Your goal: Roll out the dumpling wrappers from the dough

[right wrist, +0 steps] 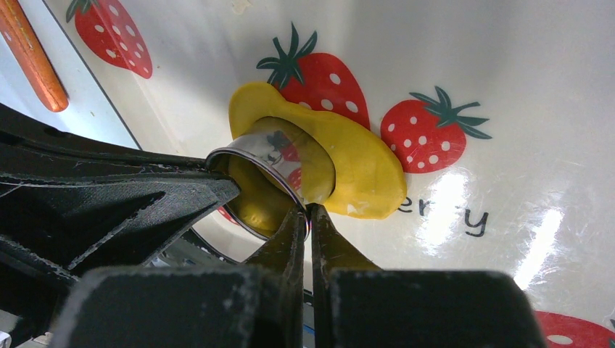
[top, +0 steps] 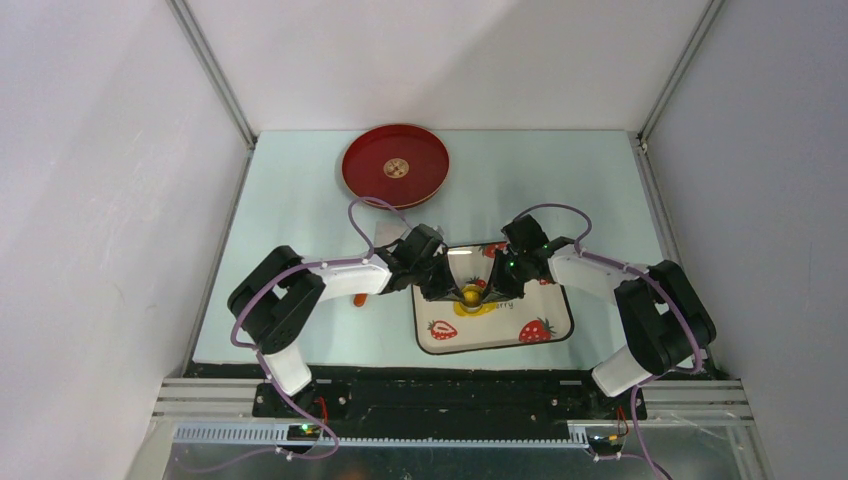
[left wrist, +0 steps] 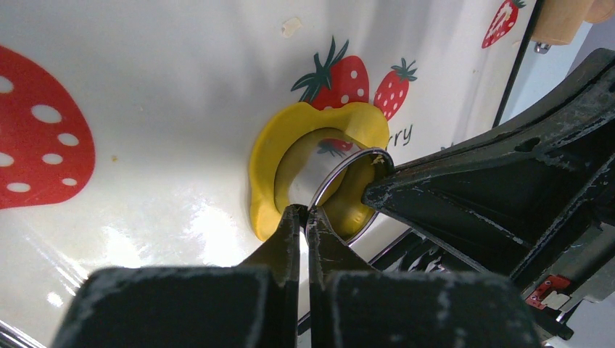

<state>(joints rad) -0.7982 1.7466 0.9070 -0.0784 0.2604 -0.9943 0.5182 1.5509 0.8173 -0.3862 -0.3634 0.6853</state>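
Observation:
The yellow dough [left wrist: 262, 174] lies flattened on the strawberry-printed tray [top: 548, 322], and shows as a yellow spot [top: 470, 297] in the top view. A shiny metal ring cutter [right wrist: 270, 161] stands tilted on the dough [right wrist: 366, 170], with yellow dough inside it. My left gripper [left wrist: 305, 212] is shut on the ring's [left wrist: 347, 172] near rim. My right gripper [right wrist: 309, 214] pinches the opposite rim. Both grippers meet over the tray's middle, left [top: 452, 289] and right [top: 491, 288]. No separate dumpling wrappers show.
A red round plate [top: 372, 180] sits at the back left with a small tan round piece [top: 397, 167] in its middle. An orange stick [right wrist: 30, 52] lies off the tray's left edge. A wooden piece [left wrist: 567, 18] shows beyond the tray's edge.

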